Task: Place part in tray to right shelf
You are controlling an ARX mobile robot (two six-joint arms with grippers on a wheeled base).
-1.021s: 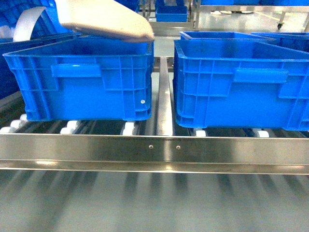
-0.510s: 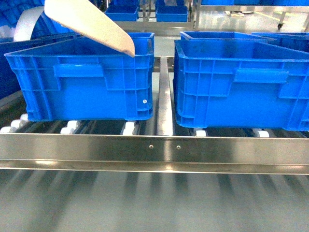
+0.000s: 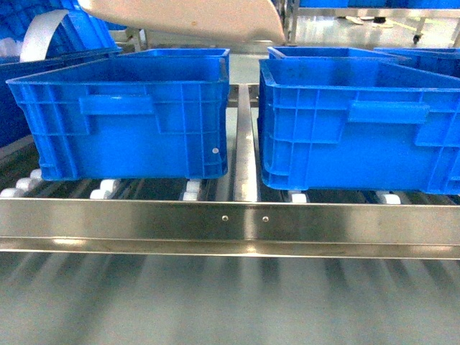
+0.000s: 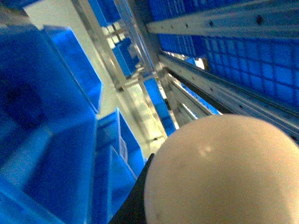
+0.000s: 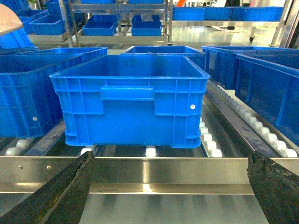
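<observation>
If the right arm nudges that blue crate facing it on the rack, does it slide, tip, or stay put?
Likely slides back easily: the blue crate sits on white rollers. Probably light, since its visible interior looks empty. Tipping seems unlikely given the wide, low shape, though a push at the rim could skew it. The right gripper is open, well short of it.

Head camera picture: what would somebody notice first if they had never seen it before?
Two big bright-blue plastic crates, the left crate and the right crate, sit side by side on white rollers behind the shiny flat steel front rail. Above the left crate, at the top edge, hangs the large cream plastic scoop-shaped tray. In the right wrist view, the open right gripper frames one blue crate.
</observation>
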